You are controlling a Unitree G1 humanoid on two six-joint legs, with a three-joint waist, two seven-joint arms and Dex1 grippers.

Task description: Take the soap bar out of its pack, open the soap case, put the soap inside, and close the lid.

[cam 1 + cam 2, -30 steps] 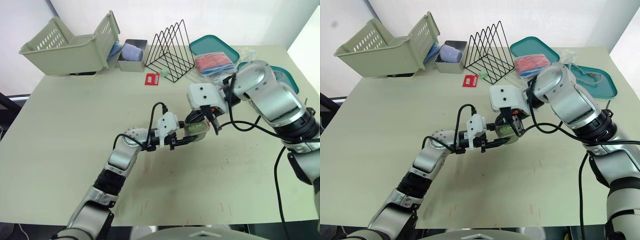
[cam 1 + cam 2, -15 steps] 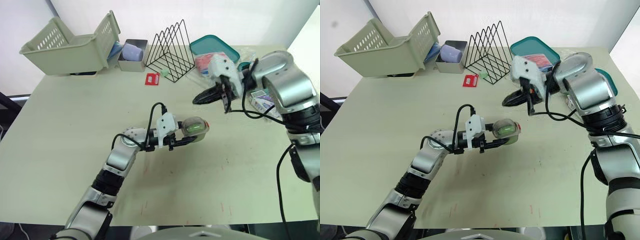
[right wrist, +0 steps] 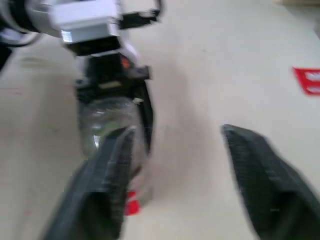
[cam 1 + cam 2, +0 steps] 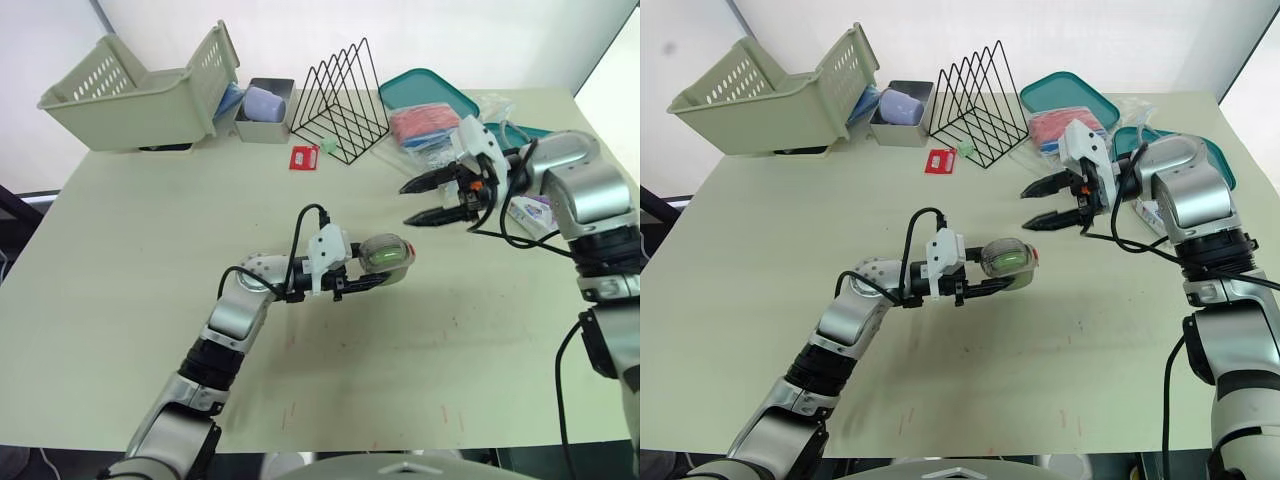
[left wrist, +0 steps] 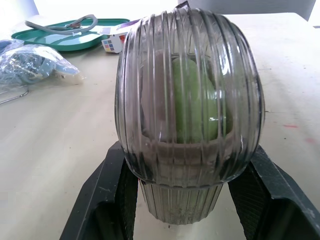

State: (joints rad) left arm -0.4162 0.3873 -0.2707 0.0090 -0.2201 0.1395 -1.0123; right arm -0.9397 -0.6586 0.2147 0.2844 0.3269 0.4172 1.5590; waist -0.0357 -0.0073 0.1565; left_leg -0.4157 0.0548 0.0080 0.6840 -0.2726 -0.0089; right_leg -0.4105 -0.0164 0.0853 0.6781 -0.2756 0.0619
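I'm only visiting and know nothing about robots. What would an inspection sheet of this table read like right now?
Surface: beige table, bare near the front apart from a few faint red marks.
Job's things: clear ribbed soap case with the green soap bar inside, lid looks down; small printed box, perhaps the pack, beside the right arm.
Clutter: pale green slotted basket, grey tub, black wire rack, red card, teal lid and bagged cloths, all along the far side.
Grippers: left gripper shut on the case; right gripper open, apart from it.
Cables: black cables loop off both arms.
Surroundings: white wall behind.
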